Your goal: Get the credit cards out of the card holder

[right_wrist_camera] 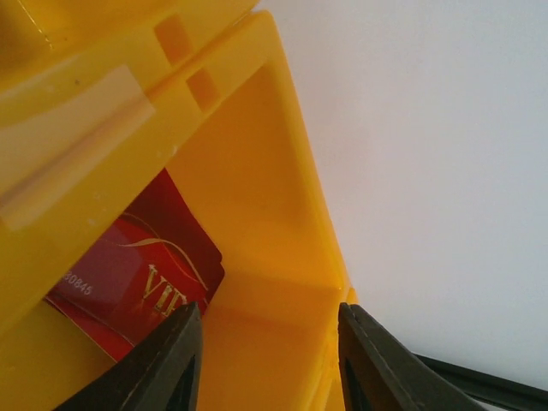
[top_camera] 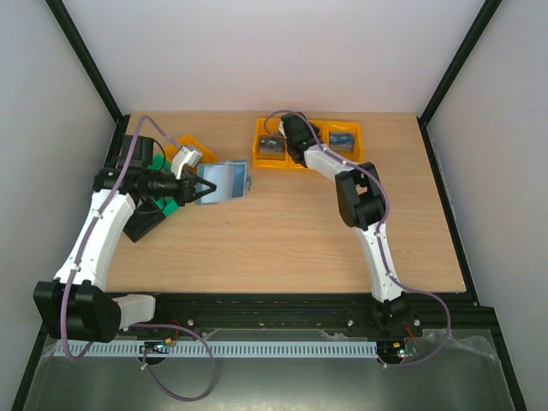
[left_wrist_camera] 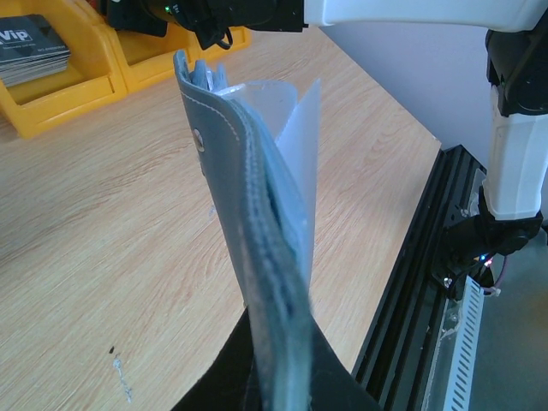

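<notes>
Card holder [top_camera: 224,181] clamped in left pincer [top_camera: 204,190]; right pincer [right_wrist_camera: 267,330] gapes over red card [right_wrist_camera: 145,274] in yellow bin [right_wrist_camera: 257,171]

1. In the left wrist view, the card holder [left_wrist_camera: 257,257] stood edge-on and ran off the bottom edge, so what its pockets held could not be told.
2. There the left gripper [left_wrist_camera: 278,396] showed only as 2 dark wedges cut by that same edge; it gripped the holder between them.
3. A dark card stack [left_wrist_camera: 30,47] in the yellow bin [left_wrist_camera: 77,98] was cut by the left edge; only "Vip" was readable.
4. In the right wrist view, the red card [right_wrist_camera: 141,282] lay partly hidden under the bin's wall, and its lettering ran behind 1 finger [right_wrist_camera: 167,364] of the right gripper [right_wrist_camera: 267,317].
5. From above, the right arm [top_camera: 360,197] covered the bin's middle compartment. The green bin [top_camera: 163,204] and black bin [top_camera: 137,224] sat partly under the left arm [top_camera: 98,231].
</notes>
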`<state>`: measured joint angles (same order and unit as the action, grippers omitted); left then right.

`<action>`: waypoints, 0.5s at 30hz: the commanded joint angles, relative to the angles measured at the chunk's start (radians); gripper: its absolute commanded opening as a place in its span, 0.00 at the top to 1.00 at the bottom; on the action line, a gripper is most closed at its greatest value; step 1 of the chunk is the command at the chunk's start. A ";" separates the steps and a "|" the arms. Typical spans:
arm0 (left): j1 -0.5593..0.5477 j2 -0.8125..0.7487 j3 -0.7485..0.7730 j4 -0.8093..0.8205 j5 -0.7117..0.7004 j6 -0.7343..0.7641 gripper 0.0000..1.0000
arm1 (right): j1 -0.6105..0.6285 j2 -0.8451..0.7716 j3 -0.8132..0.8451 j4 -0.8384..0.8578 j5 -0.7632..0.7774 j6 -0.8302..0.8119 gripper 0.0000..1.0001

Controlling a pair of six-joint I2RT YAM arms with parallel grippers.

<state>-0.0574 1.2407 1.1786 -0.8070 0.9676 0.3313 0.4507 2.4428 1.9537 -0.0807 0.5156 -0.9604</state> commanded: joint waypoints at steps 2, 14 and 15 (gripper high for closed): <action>0.007 0.004 0.010 -0.016 0.024 0.019 0.98 | -0.004 -0.049 -0.018 -0.070 -0.052 0.064 0.57; 0.007 -0.017 0.000 -0.026 0.055 0.038 0.98 | -0.004 -0.359 -0.086 -0.062 -0.186 0.412 0.56; 0.007 -0.021 0.000 -0.033 0.068 0.048 0.98 | -0.004 -0.409 -0.111 -0.064 -0.225 0.471 0.56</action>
<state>-0.0574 1.2415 1.1786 -0.8089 0.9714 0.3370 0.4446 2.2246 1.8847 -0.1486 0.3641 -0.6975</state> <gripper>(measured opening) 0.041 0.436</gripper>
